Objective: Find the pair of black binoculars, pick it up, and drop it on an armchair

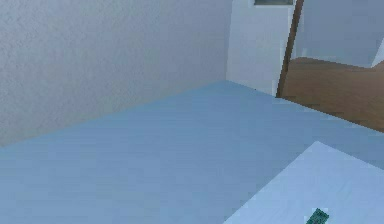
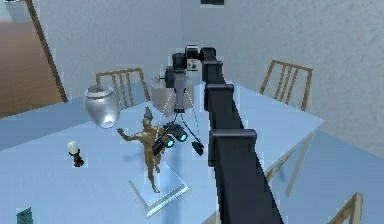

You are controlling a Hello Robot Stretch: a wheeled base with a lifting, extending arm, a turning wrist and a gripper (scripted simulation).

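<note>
Black binoculars [image 2: 170,136] with teal lenses show above the pale blue table [image 2: 280,130] in the arm side view, close to a bronze figure. My arm [image 2: 225,130] reaches out over this table, and the gripper [image 2: 183,140] points down with its thin fingers [image 2: 195,146] around the binoculars. With the tabletop right behind them, I cannot tell whether the gripper holds them or they lie on the table. No armchair can be made out.
A bronze figure [image 2: 150,150] on a clear base, a glass jar [image 2: 100,105], a small dark cup [image 2: 75,152] and a green item [image 2: 22,213] share the table. Wooden chairs [image 2: 285,80] [image 2: 125,85] stand behind it. Ahead lie blue floor [image 1: 170,150], a table corner [image 1: 330,180] and an open doorway [image 1: 335,90].
</note>
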